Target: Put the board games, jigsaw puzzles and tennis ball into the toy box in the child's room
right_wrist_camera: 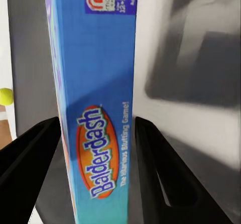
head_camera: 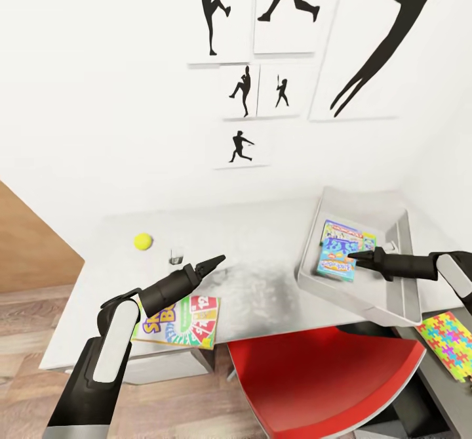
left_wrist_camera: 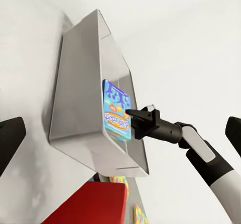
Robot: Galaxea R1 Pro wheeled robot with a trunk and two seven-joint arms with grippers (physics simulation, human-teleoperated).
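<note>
Job for now: lower the blue board game (head_camera: 336, 260) flat into the toy box (head_camera: 401, 298) and let go gently. Best to keep it level, set it down beside the other game box (head_camera: 341, 231) already inside, then spread the fingers wide before pulling back. Pull straight away so nothing drags out again.

Right pincer (head_camera: 353, 255) reaches over the toy box, fingers (right_wrist_camera: 30, 158) pressed on both flat sides of the blue board game, squeezing it on its thin edge. Closed just as far as the game is thick. Toy box sits upright at the right end of the tabletop (head_camera: 262, 288), near the back wall.

Left pincer (head_camera: 218, 258) hangs over the middle of the tabletop, holding nothing. Tips look close together from the head view, but can't tell for sure.

Still to go: tennis ball (head_camera: 143, 241) near the back left, next to a little glass (head_camera: 176, 254); colourful game box (head_camera: 190, 321) at the front edge, under the left arm; jigsaw puzzle (head_camera: 449, 337) off to the right.
</note>
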